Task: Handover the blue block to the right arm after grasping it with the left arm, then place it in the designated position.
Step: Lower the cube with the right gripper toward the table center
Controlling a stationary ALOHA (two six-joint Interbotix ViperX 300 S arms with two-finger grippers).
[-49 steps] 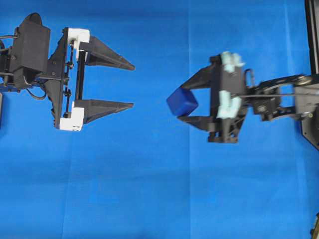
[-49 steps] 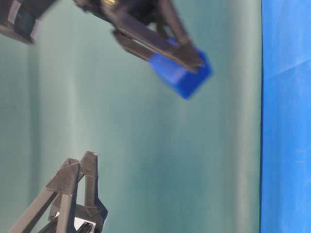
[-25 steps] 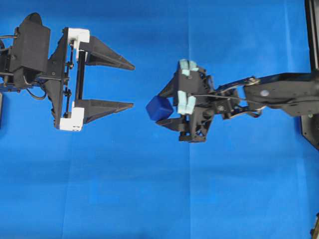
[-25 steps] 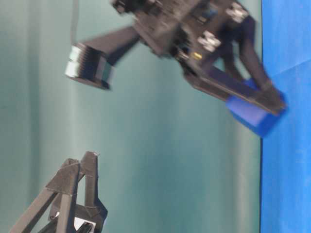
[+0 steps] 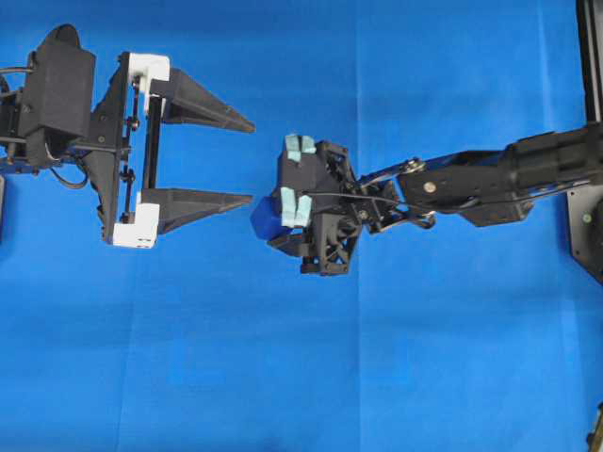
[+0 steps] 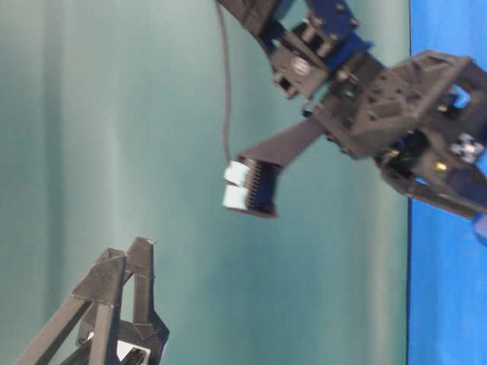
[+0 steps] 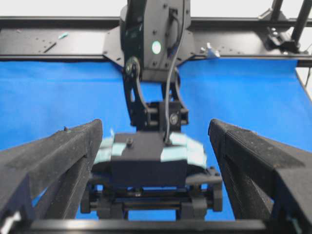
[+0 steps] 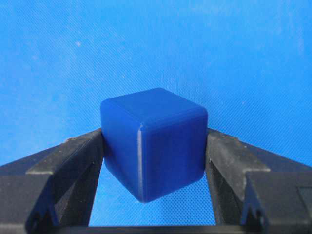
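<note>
We see the right gripper (image 8: 153,161) with fingers clamped on the blue block (image 8: 153,141) above the blue cloth (image 5: 283,358); the left gripper (image 5: 247,162) has fingers spread wide, empty.

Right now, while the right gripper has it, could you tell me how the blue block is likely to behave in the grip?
The blue block looks rigid: its faces stay flat between the right gripper's fingers. Its glossy surface and rounded edges suggest it could slip or twist. Set down, a cube should rest rather than roll.
</note>
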